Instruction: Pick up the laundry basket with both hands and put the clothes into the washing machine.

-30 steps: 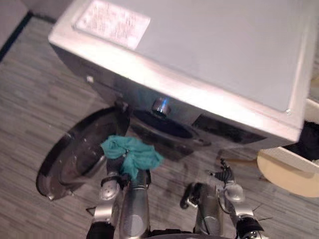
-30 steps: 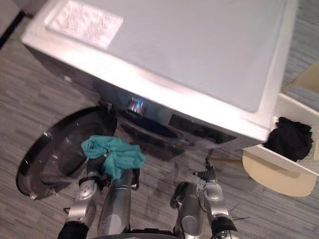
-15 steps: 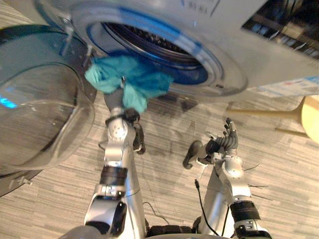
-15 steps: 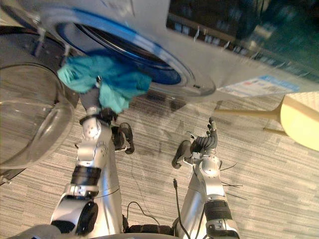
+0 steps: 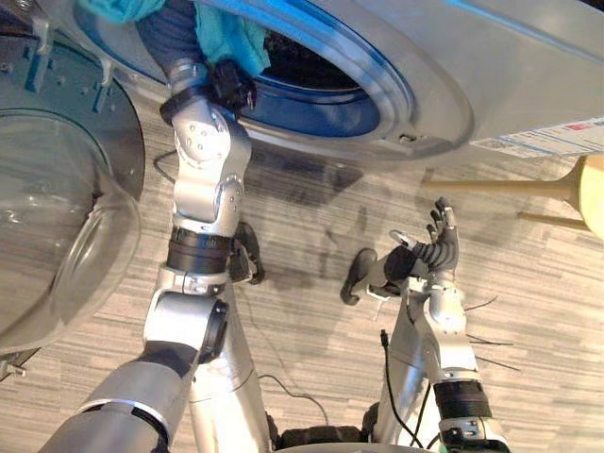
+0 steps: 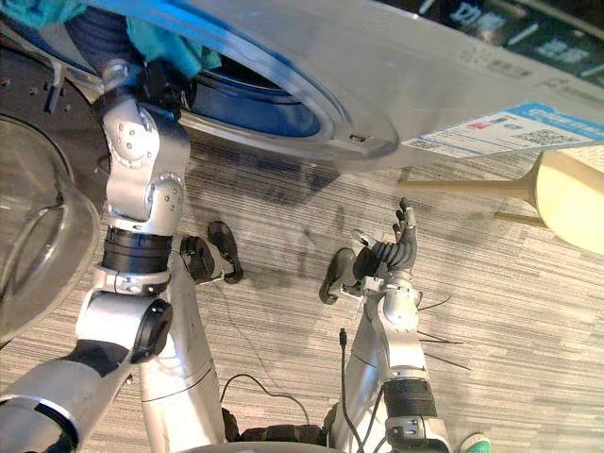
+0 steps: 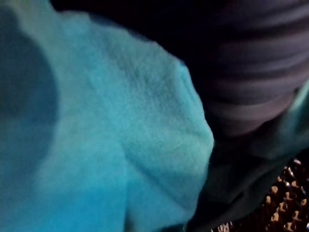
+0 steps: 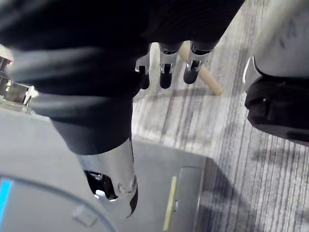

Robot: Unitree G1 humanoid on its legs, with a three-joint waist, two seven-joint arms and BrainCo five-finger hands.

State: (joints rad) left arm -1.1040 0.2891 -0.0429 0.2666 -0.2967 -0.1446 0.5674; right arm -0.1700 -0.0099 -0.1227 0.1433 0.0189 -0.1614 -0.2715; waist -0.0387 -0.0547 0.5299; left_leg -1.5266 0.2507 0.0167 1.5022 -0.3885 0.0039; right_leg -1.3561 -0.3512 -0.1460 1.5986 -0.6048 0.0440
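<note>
In the left eye view, you are pushing your left hand through the round opening of the washing machine. Half a second ago it was hovering just outside the rim; now the teal cloth is riding in with it, draped just beside the hand and crossing the blue rim. That is bringing the garment to the drum, so the loading step is looking nearly done, though the release is still waiting. The glass door is hanging open beside that forearm, on the side away from your other arm.

In the right eye view, your right hand is idling low over the floor, well apart from the cloth, pointing up, relaxed and carrying nothing.

In the left wrist view, teal folds are pressing against the dark cover — you cannot tell whether that hand is grasping or has let go.

In the right wrist view, straight fingers are dangling over the floor.
</note>
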